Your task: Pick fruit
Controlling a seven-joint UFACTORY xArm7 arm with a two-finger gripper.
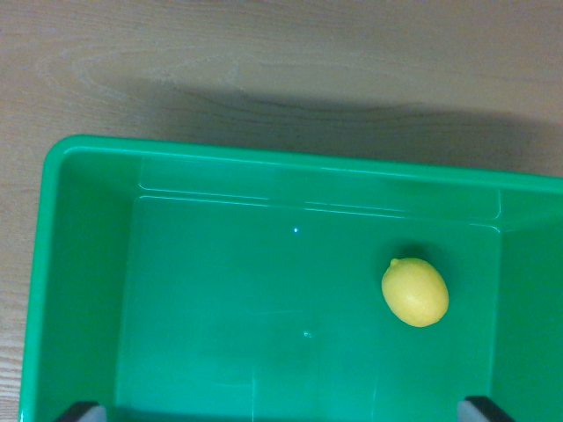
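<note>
Wrist view: lemon (415,293) in green bin (88,264), nub up-left, axis diagonal; hand (286,413) spread.

Looks like a lab or test-bench setup, not a home or kitchen. Evidence is thin, the wrist view is tight. Pale wood-grain desk (264,53), laminate look, bare surface with only a soft shadow across it. One plain green plastic bin (88,264) sitting on it, smooth moulded walls, no labels. Inside, a single lemon (415,293) on the bin floor, lying alone. Flat, even indoor lighting, small glare spots on the plastic. No walls, appliances or furniture in frame, so can't narrow it further.
</note>
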